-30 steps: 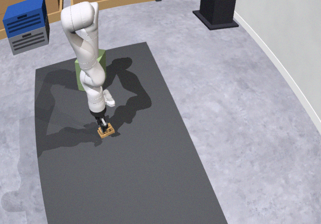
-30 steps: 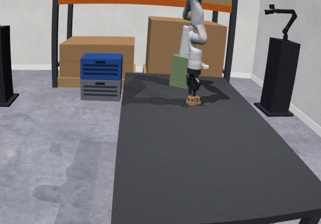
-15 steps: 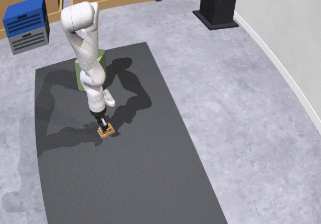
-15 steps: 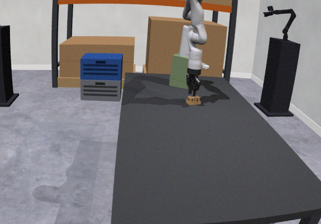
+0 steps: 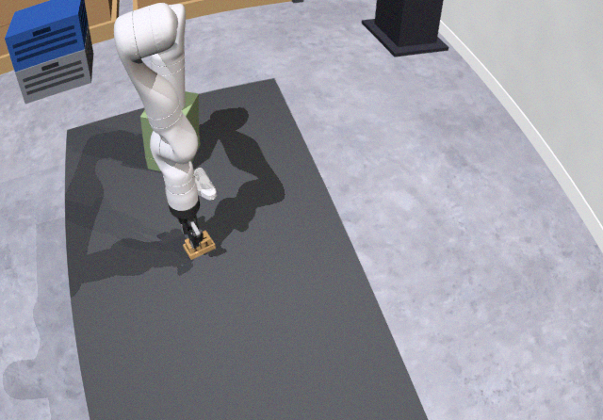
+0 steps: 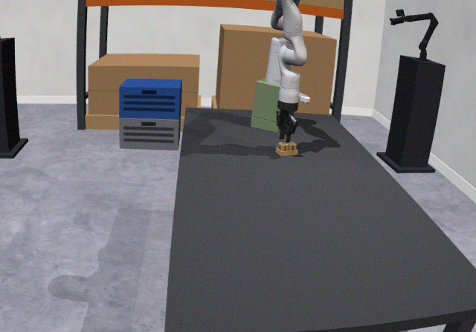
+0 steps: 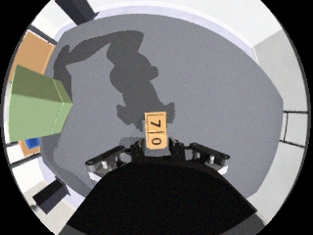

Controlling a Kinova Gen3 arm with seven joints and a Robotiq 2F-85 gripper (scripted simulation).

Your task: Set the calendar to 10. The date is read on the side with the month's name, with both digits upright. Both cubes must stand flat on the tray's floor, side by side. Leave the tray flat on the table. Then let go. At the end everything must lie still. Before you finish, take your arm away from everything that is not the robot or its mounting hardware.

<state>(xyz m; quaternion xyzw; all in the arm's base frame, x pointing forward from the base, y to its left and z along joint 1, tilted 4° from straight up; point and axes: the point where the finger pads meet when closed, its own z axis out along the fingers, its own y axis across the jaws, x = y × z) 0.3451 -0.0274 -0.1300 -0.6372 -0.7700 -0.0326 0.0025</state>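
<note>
On the far half of the dark table (image 6: pixel 307 224), the wooden tray (image 6: pixel 286 152) sits flat with two number cubes (image 6: pixel 287 146) side by side in it. The gripper (image 6: pixel 286 138) hangs straight down over them, fingers half spread and not squeezing, gripping nothing. A green box (image 6: pixel 264 105) stands just behind.
</note>
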